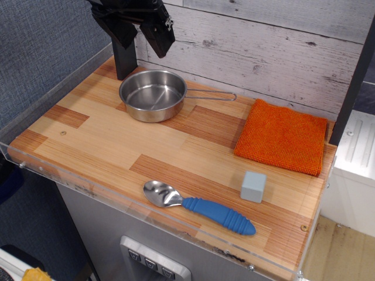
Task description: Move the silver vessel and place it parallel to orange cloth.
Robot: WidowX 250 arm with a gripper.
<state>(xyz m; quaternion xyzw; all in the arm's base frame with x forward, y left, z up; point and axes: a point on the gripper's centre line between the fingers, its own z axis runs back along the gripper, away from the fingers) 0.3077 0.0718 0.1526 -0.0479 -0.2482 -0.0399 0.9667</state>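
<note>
- The silver vessel (153, 95) is a small round pan of shiny steel, its shallow bowl empty and reflecting the surroundings, with a faint crease-like reflection across the bottom.
- A long thin wire-loop handle runs from its rim toward the right, ending near the wall and short of the orange cloth (283, 136).
- The pan sits upright at the back left of the wooden counter (105, 140), close to the plank wall.
- The orange cloth lies flat at the back right, roughly square and nubbly in texture, well apart from the pan's bowl.
- The black hand (139, 29) hangs above the pan's back-left edge, its two fingers spread apart and gripping nothing.
- Nearer the front lie a spoon (196, 206) with a blue ribbed handle and a small grey block (253, 187).
</note>
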